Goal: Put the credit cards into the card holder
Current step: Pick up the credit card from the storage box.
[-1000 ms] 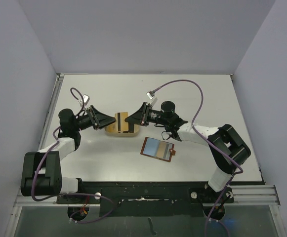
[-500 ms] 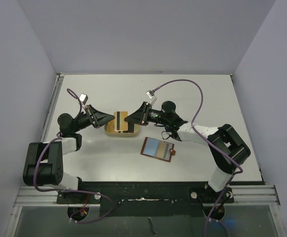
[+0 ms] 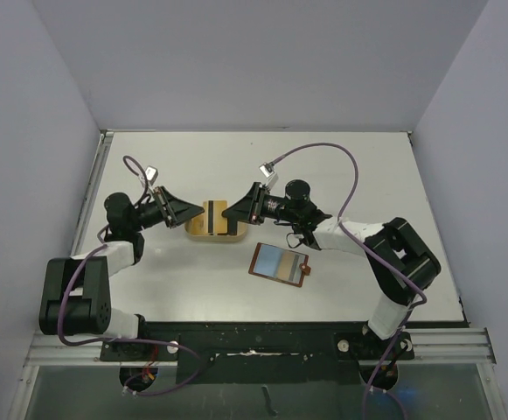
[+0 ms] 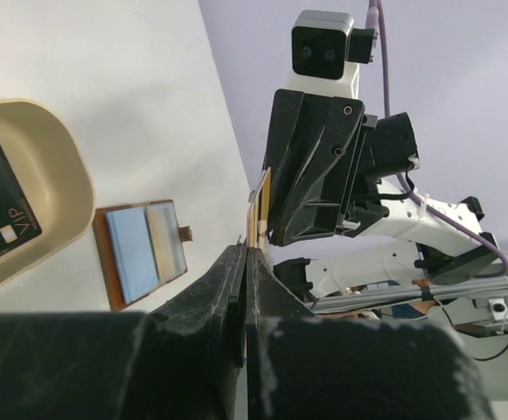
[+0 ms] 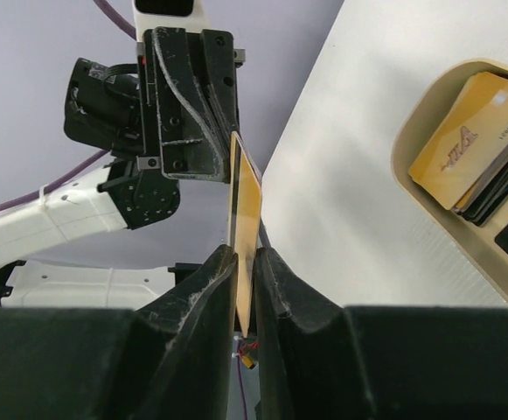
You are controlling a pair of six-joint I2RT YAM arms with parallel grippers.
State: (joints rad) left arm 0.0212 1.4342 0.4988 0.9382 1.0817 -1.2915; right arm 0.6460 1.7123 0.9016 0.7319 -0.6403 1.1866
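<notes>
We see the right gripper point(image 3: 227, 211) pinching a thin, stiff gold card point(image 5: 243, 236) between its black moulded fingers, the card standing on edge and reaching towards the left gripper point(image 3: 199, 213). The two grippers meet nose to nose above the tan oblong tray point(image 3: 214, 238). From the left wrist we find the left gripper's own fingers point(image 4: 232, 289) pressed together into a narrow seam. The gold card's edge runs straight to that seam, though we cannot tell whether it is actually caught there. The tray is smooth and matte, with rounded ends and a raised rim. In it lie more credit cards point(image 5: 468, 140): a gold one on top of a fanned stack of dark ones, and a glossy black card point(image 4: 0, 210) printed VIP. The card holder point(image 3: 280, 264) lies open and flat on the white table point(image 3: 341, 175), near the tray on the robot's side and apart from both grippers. It is a brown leather rectangle with a small tab on its right edge, and its face shows a pale blue panel beside a tan one.
</notes>
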